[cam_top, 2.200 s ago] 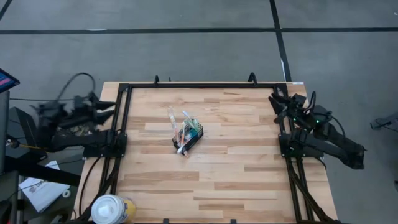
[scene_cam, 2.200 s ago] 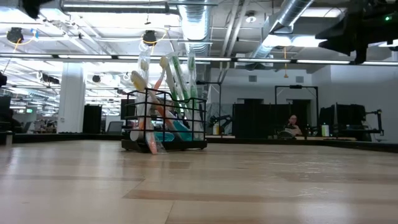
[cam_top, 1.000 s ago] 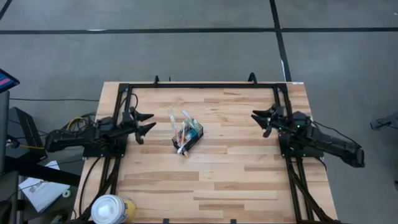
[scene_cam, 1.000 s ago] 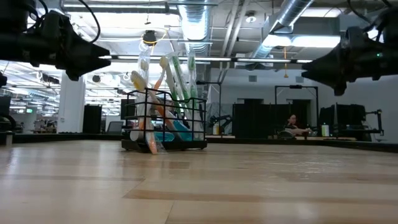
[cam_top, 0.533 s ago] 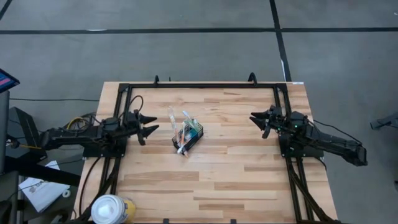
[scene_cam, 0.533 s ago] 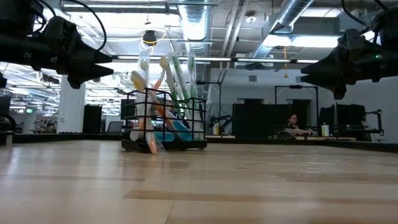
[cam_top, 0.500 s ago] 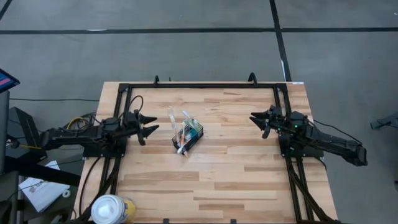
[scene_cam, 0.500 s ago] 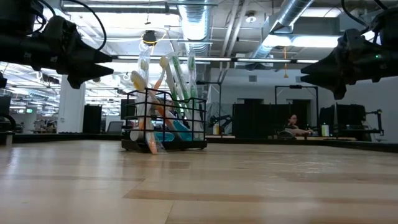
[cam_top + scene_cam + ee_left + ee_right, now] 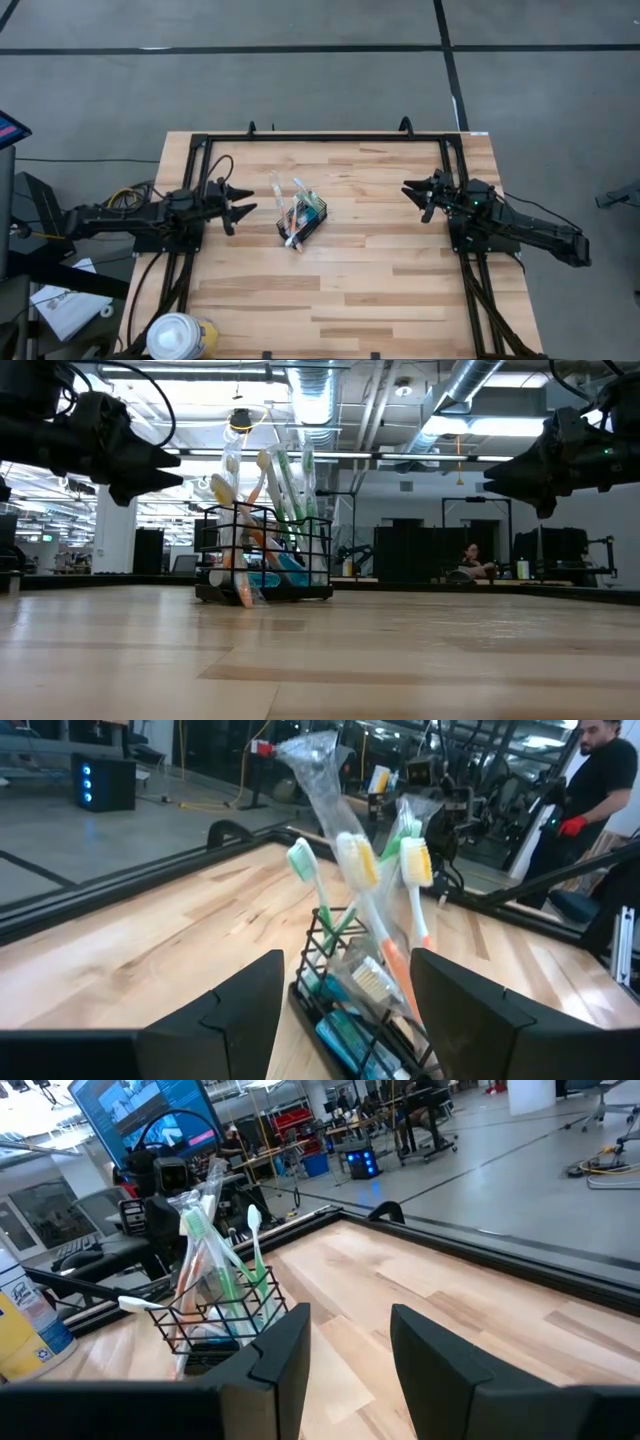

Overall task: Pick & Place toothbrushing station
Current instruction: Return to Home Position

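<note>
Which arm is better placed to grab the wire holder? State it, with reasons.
Left. The left pincer is open and nearest the wire holder; the right pincer, also open, is farther off.

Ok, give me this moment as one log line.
wire holder: mid-table, toothbrushes inside | left gripper: jaws open, empty, left of it | right gripper: jaws open, empty, table's right

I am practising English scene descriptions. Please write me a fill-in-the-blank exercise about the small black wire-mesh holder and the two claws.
The small black wire-mesh holder contains several slim white ___.
The left claw and the right claw are both ___ and empty.
The holder stands nearer the ___ arm's claw.
Missing words: toothbrushes; open; left.
</note>
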Robot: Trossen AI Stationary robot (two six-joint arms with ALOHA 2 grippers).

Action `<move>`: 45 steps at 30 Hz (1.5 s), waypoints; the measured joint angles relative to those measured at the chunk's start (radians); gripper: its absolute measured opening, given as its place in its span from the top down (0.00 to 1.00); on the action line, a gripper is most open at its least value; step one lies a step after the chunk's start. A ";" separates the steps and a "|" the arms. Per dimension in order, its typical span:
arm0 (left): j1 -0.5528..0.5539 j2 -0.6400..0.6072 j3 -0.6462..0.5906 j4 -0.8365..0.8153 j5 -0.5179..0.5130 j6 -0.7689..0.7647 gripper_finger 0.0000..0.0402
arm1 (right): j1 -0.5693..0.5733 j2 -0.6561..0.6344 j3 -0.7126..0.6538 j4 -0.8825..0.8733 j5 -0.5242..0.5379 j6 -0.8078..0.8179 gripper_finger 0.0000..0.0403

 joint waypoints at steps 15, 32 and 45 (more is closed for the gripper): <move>0.000 0.048 0.000 0.002 0.000 0.001 0.46 | 0.000 0.000 0.000 0.000 0.000 0.000 0.67; 0.000 0.049 0.000 0.010 -0.001 0.001 0.46 | 0.000 0.000 -0.001 0.000 0.001 0.000 0.67; 0.000 0.049 0.000 0.013 -0.001 0.001 0.46 | 0.000 0.000 -0.001 0.000 0.001 0.000 0.67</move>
